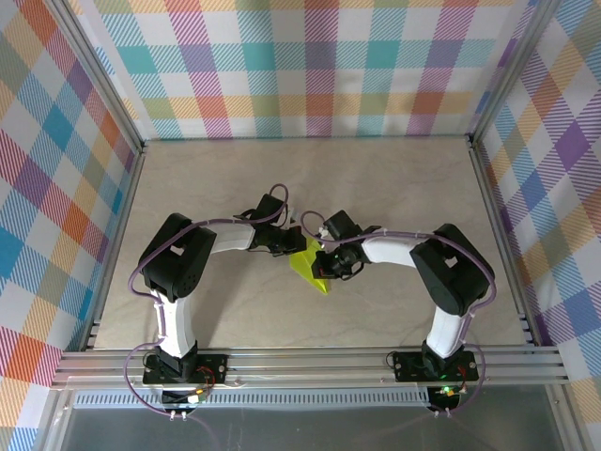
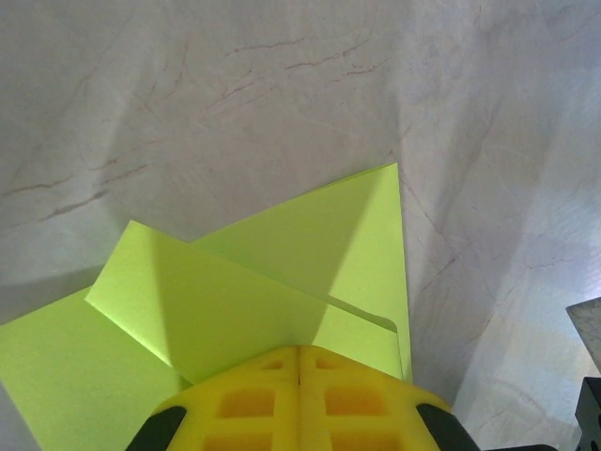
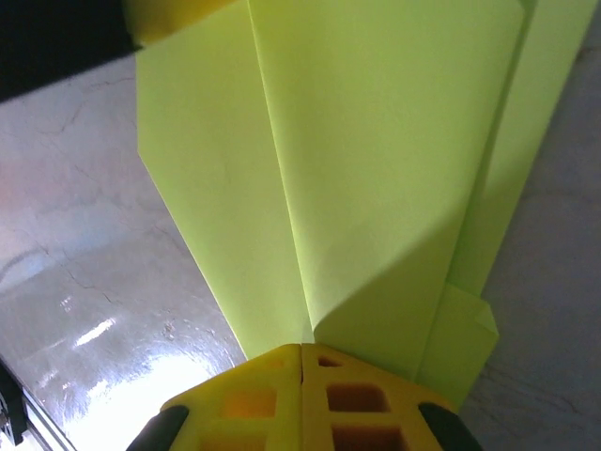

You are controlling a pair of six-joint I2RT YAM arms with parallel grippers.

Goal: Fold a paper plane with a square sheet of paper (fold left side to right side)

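the lime paper plane (image 1: 308, 268), partly folded, is at mid table (image 1: 394, 178) between the two arms. the left gripper (image 2: 299, 352) has its yellow fingers pressed together, clamped on the plane's edge at 6 o'clock of the left wrist view, with flaps fanning toward 9 and 12. the right gripper (image 3: 300, 349) is likewise closed on the paper, its long creased layers running toward 12 o'clock. from above, the left pinches the 11 o'clock corner and the right the 3 o'clock side

The table (image 1: 394, 188) has a pale beige top with faint marble veining and a metal rail along its near edge. A folded lime paper (image 1: 308, 266) sits around its middle, slightly nearer the near edge, with one flap raised.
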